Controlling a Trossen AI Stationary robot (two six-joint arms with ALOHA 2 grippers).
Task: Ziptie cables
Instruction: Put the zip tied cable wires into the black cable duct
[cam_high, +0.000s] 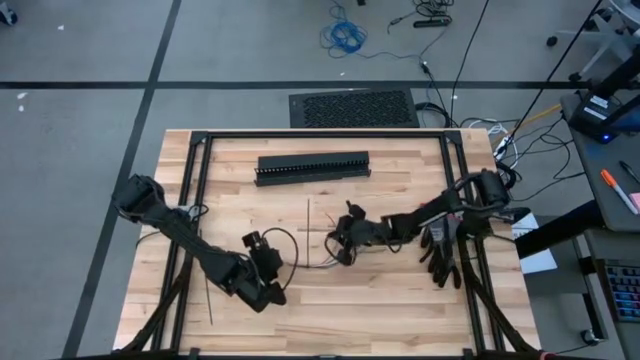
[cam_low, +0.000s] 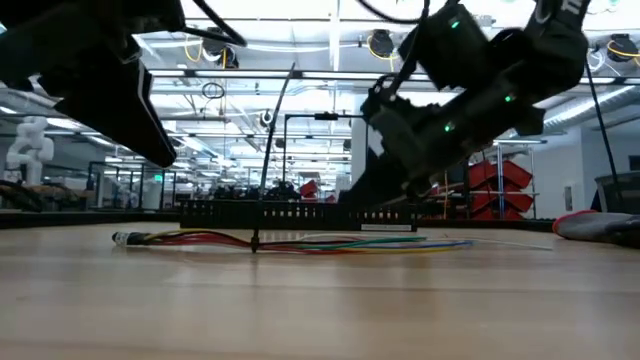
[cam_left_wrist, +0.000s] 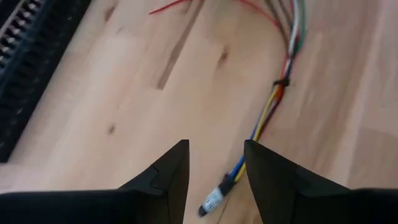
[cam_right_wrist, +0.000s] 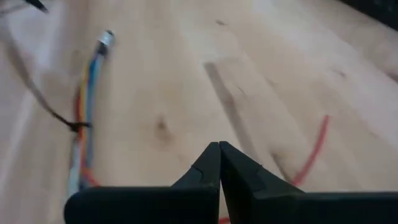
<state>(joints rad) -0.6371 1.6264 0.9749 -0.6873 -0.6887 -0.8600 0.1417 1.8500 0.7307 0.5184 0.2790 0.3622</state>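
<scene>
The cables (cam_low: 300, 241) lie flat on the wooden table, a bundle of coloured wires with a small white-tagged end (cam_left_wrist: 211, 200). A thin dark ziptie (cam_left_wrist: 281, 82) is looped round the bundle, and its tail (cam_low: 275, 140) stands up in the low view. My left gripper (cam_left_wrist: 214, 168) is open above the tagged end, its fingers on either side of it and apart from it. My right gripper (cam_right_wrist: 219, 155) is shut above bare table between the bundle (cam_right_wrist: 84, 112) and a splayed red wire (cam_right_wrist: 311, 155), with nothing in it. In the high view the grippers (cam_high: 265, 275) (cam_high: 340, 245) flank the bundle (cam_high: 310, 262).
A long black slotted duct (cam_high: 312, 167) lies across the far middle of the table. One thin dark strip (cam_high: 308, 215) lies near the left frame rail. A black frame (cam_high: 195, 150) borders the table. Dark gloves (cam_high: 440, 262) lie at the right.
</scene>
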